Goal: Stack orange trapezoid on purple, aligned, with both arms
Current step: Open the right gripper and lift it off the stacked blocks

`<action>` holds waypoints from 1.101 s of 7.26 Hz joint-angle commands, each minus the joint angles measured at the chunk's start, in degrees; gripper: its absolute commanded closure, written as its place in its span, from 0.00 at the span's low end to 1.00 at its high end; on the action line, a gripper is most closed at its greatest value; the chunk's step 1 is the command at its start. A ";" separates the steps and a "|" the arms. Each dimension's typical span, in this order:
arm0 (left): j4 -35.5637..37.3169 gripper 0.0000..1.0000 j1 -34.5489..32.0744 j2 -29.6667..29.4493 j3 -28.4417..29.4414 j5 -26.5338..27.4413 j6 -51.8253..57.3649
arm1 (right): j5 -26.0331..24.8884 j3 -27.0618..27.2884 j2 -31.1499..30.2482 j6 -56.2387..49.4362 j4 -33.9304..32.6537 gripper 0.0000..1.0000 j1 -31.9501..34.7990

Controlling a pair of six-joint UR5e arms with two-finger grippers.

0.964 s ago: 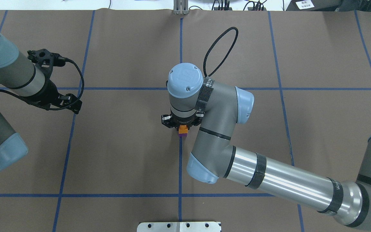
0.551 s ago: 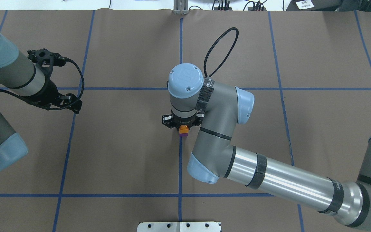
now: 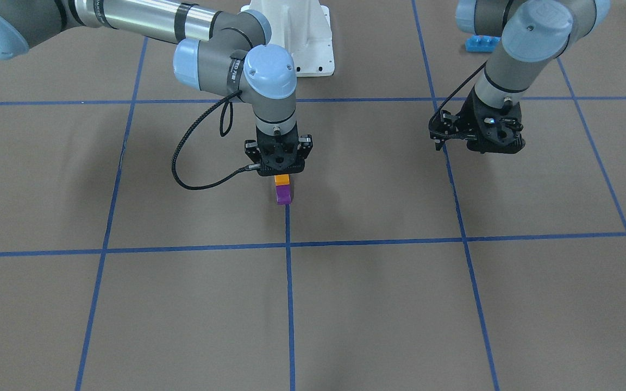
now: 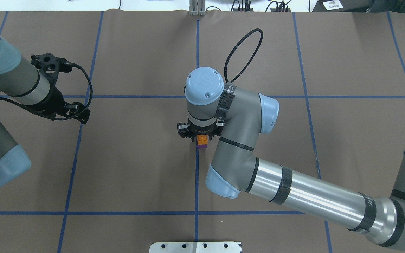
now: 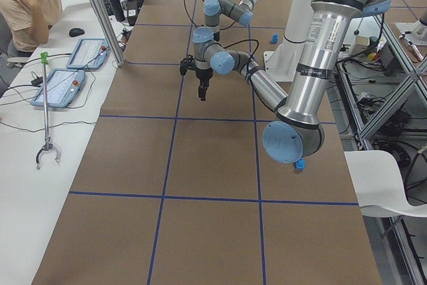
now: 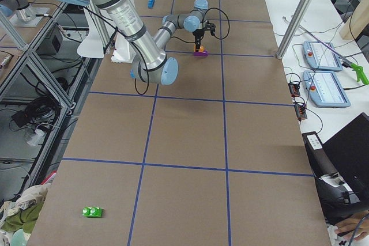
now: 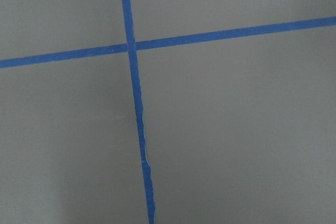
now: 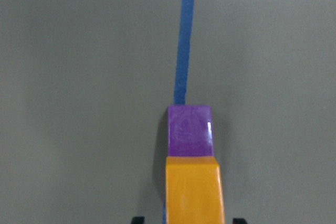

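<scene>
Orange trapezoid (image 3: 282,180) sits on the purple brick (image 3: 283,194), directly under the right gripper (image 3: 281,170), which we see partly open.

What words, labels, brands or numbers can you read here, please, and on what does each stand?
Wrist strap: white print, too blurred to read.
Cap: embossed emblem, not legible.
Card at the far edge: print too small to read.
Orange and purple: no text.
</scene>
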 commanded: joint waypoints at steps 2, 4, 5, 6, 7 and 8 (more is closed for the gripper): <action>0.00 0.00 0.02 -0.07 0.01 0.00 0.02 | 1.82 4.68 -0.25 1.61 -0.51 0.00 2.12; -0.09 0.00 -0.51 0.45 -0.68 -0.18 0.90 | 6.80 17.74 -10.82 1.96 -0.78 0.00 8.60; 0.00 0.00 -2.51 0.89 -1.30 -0.26 3.95 | 11.80 22.08 -17.67 0.83 -0.35 0.00 14.21; 0.00 0.00 -6.27 4.03 -1.91 -2.44 10.68 | 13.76 24.64 -23.40 -0.58 -0.17 0.00 18.44; -0.52 0.00 -12.92 7.45 -1.75 -7.07 18.84 | 14.56 26.41 -29.55 -10.16 -0.08 0.00 22.83; -0.61 0.00 -19.52 10.45 -0.09 -11.03 29.53 | 17.97 26.08 -35.26 -20.53 -0.17 0.00 28.53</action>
